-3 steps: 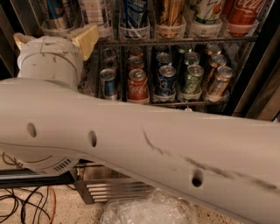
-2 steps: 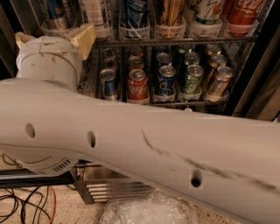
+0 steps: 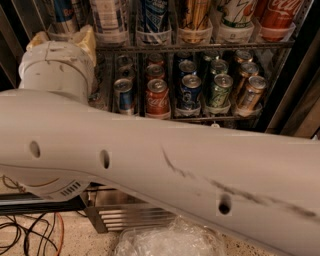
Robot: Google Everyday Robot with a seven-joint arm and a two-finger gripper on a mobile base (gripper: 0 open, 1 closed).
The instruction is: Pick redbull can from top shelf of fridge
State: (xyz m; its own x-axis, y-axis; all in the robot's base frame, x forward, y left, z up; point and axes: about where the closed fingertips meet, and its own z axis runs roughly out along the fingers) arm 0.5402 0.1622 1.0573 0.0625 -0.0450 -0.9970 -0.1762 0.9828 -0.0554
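Nearest, the robot's broad white arm [image 3: 165,165] crosses the view below the redbull can [image 3: 64,14]. Past it, the hand [image 3: 60,40] sits just under the redbull can, its cream fingers [image 3: 85,41] spread to either side, pinching nothing. The can stands at the left end of the top shelf [image 3: 200,46] of the fridge [image 3: 295,100]. The reach looks done; closing and lifting remain. Right of the redbull can, a white-labelled can [image 3: 107,17] stands close, leaving little room.

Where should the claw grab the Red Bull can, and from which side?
Probably grip the redbull can round its slim upright body, coming straight in from the front; a neighbouring can crowds its right. The claw sits just below it.
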